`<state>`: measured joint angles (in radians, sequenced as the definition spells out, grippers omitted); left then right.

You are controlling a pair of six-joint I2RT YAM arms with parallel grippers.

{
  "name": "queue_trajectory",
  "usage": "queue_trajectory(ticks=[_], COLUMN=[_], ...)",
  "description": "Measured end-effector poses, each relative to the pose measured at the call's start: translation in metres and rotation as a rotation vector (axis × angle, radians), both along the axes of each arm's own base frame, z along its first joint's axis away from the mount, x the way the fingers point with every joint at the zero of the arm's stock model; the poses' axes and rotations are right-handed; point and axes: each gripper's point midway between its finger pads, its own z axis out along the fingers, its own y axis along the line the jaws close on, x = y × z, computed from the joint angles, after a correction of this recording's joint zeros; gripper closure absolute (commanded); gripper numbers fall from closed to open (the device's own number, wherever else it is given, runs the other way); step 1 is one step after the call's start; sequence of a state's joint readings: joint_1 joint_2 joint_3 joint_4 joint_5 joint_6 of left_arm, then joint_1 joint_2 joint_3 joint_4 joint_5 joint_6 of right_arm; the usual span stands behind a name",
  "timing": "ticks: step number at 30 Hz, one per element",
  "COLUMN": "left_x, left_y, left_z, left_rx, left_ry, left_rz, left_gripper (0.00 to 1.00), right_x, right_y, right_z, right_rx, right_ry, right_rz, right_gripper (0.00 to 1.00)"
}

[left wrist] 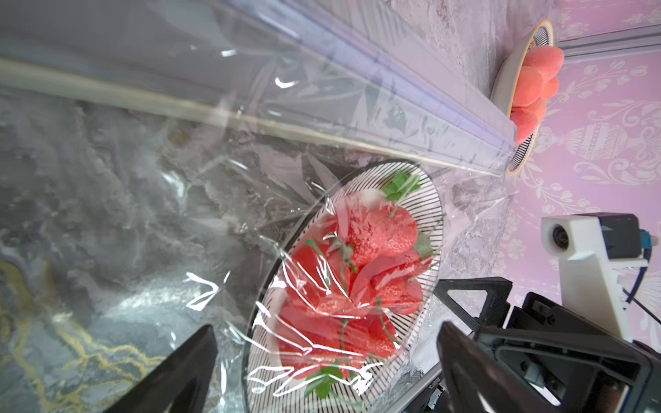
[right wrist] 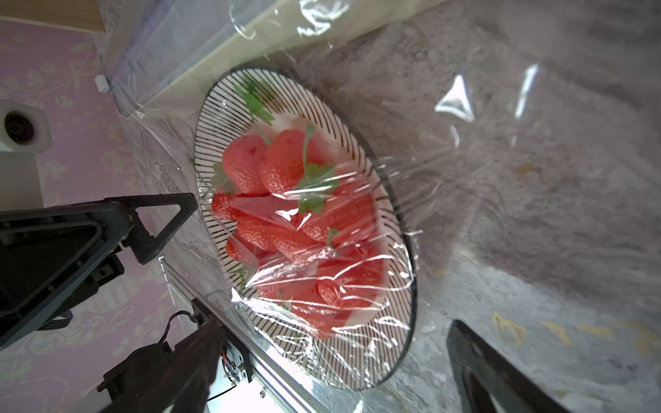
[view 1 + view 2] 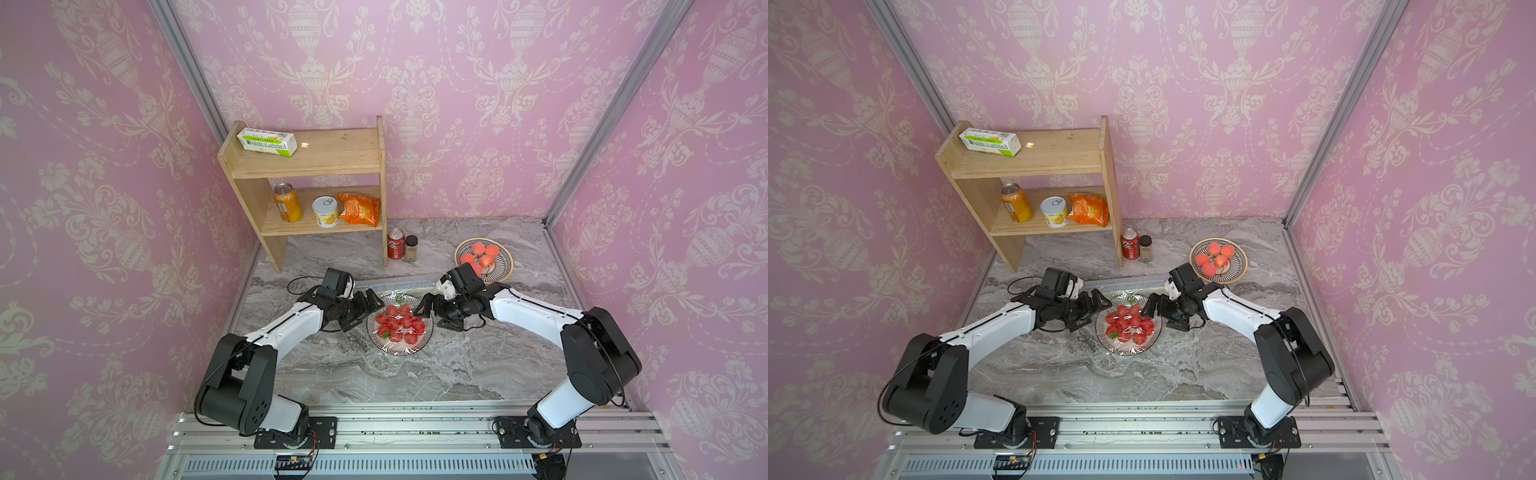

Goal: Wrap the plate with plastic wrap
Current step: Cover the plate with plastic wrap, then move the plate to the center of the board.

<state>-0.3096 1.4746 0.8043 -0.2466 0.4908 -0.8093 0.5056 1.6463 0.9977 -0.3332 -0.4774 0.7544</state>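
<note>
A striped plate (image 3: 401, 350) (image 3: 1128, 350) of strawberries sits mid-table, with clear plastic wrap (image 3: 409, 330) crinkled over it. The film (image 1: 200, 293) (image 2: 458, 103) runs back to its long cream box (image 3: 399, 284) (image 1: 250, 121) just behind the plate. My left gripper (image 3: 372, 305) (image 3: 1100, 301) (image 1: 327, 327) hangs open at the plate's left rim (image 1: 438, 229), holding nothing. At the right rim (image 2: 400, 214) my right gripper (image 3: 424, 305) (image 3: 1152, 307) (image 2: 332, 323) is open too, empty.
A wooden shelf (image 3: 307, 166) at the back left carries a green-and-white carton (image 3: 267, 142), two cans and an orange snack bag (image 3: 359, 209). A cola can (image 3: 395, 244) and a spice jar (image 3: 411, 248) stand beside it. A plate of peaches (image 3: 505, 266) sits back right.
</note>
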Motion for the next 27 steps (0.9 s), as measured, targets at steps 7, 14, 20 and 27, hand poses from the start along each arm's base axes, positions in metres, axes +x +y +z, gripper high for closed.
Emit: queue_trajectory(ticks=[7, 14, 20, 27], left_x=[0.004, 0.005, -0.002, -0.021], left_y=[-0.003, -0.012, -0.019, -0.022], left_z=[-0.016, -0.013, -0.011, 0.0], left_rx=[0.012, -0.018, -0.03, -0.039], left_ry=[0.03, 0.017, 0.014, 0.019], left_rz=[-0.018, -0.043, -0.064, -0.073], left_gripper=[0.01, 0.01, 0.01, 0.01], right_x=[0.004, -0.001, -0.008, -0.031], right_y=[0.003, 0.02, 0.026, 0.021], right_z=[-0.013, -0.01, -0.008, -0.011], right_rx=[-0.017, 0.032, 0.049, 0.045], right_ry=[0.028, 0.022, 0.022, 0.049], right_rz=[0.002, 0.048, 0.069, 0.071], right_gripper=[0.0, 0.0, 0.0, 0.0])
